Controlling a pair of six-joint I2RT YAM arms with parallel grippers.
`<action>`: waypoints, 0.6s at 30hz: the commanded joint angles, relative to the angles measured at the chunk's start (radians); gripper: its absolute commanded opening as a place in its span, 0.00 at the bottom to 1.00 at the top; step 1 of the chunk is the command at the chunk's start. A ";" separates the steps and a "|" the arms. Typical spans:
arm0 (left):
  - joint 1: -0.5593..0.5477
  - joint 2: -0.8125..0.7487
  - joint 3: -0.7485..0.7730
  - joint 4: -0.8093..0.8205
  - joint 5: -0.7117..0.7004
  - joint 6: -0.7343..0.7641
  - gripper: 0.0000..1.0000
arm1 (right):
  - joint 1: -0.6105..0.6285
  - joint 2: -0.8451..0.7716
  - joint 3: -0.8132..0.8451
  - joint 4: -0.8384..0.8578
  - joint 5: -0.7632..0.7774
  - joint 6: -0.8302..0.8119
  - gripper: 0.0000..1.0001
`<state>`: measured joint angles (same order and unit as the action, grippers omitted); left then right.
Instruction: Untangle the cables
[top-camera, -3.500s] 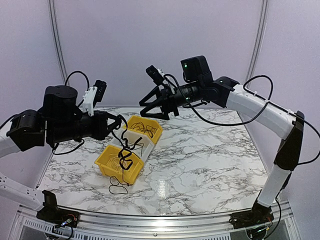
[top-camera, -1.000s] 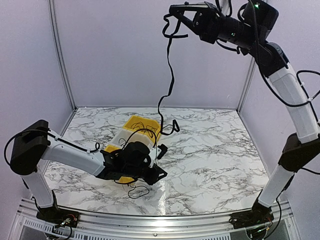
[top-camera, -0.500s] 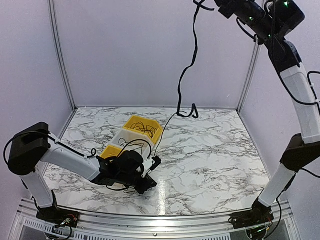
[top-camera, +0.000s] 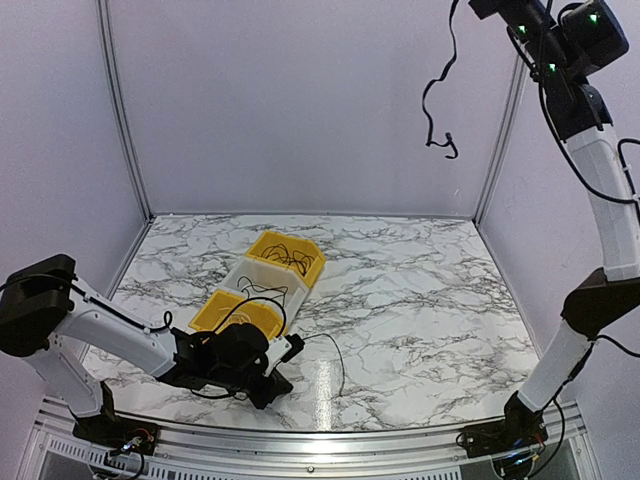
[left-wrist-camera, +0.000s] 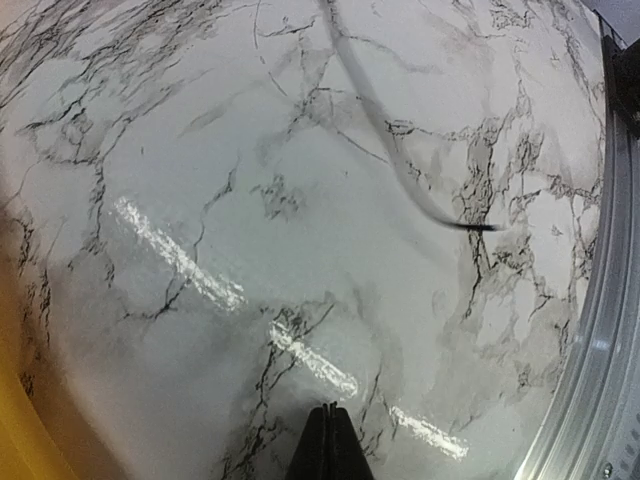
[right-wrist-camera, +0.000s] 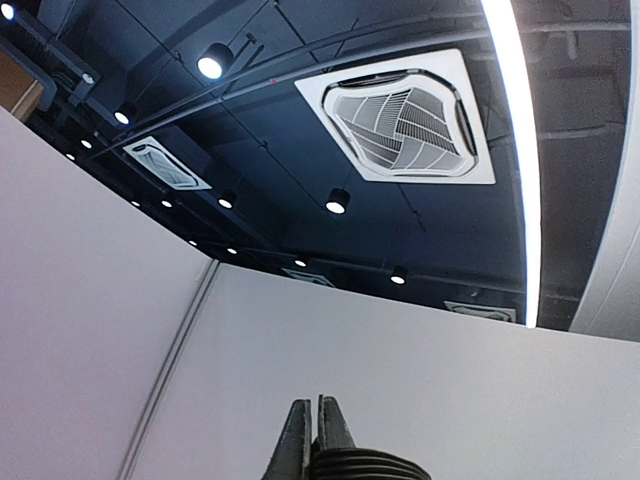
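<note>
My right gripper (right-wrist-camera: 318, 418) is raised to the top right of the top external view, shut on a black cable (top-camera: 437, 92) that hangs free in the air, its curled end well above the table. A ribbed black coil (right-wrist-camera: 370, 468) sits at the base of its fingers. My left gripper (left-wrist-camera: 328, 430) is low over the table's near left part, shut with nothing between its fingers. Another thin black cable (top-camera: 336, 362) lies on the marble to its right, and its end (left-wrist-camera: 470, 225) shows ahead of the fingers. More cables (top-camera: 288, 255) lie in the bins.
Three bins stand in a diagonal row: a yellow one (top-camera: 305, 270) at the back, a clear one (top-camera: 250, 272) in the middle, a yellow one (top-camera: 208, 312) nearest my left arm. The metal rail (left-wrist-camera: 600, 340) of the table's near edge is close to the left gripper.
The right arm has carried its cable higher and to the right, so its lower end has left the table. The left gripper has shut and moved toward the near edge.
</note>
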<state>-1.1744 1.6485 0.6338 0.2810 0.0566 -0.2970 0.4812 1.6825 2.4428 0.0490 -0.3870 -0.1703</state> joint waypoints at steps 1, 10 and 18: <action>-0.008 -0.060 -0.035 -0.099 -0.050 -0.005 0.02 | -0.045 -0.037 -0.028 0.043 0.049 -0.069 0.00; -0.051 -0.103 0.154 -0.334 -0.156 0.067 0.47 | -0.043 -0.192 -0.444 0.046 -0.081 -0.032 0.00; -0.052 -0.268 0.184 -0.373 -0.180 0.141 0.63 | 0.037 -0.228 -0.643 -0.082 -0.214 -0.120 0.00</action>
<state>-1.2240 1.4685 0.7773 -0.0433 -0.1020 -0.2062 0.4606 1.4975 1.8671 0.0536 -0.5121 -0.2287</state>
